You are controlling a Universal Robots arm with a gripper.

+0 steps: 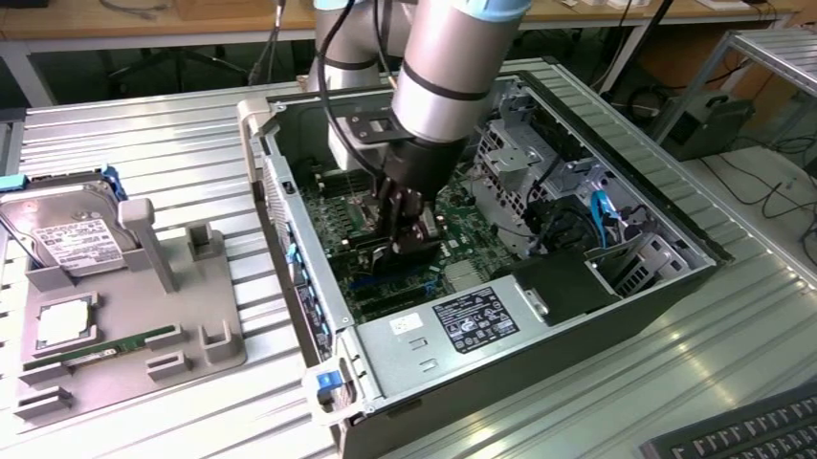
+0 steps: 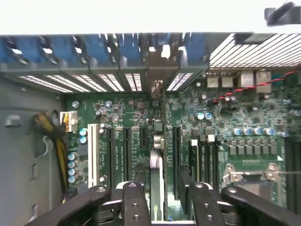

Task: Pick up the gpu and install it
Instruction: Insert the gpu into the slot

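Down inside the case, the hand stands part open around the gpu at its top edge — thin, stiff, light, easy to break — over a slot.

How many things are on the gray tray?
3: a hard drive at its far end, a square chip in the middle, a memory stick nearest the camera. Small ones may hide behind posts.
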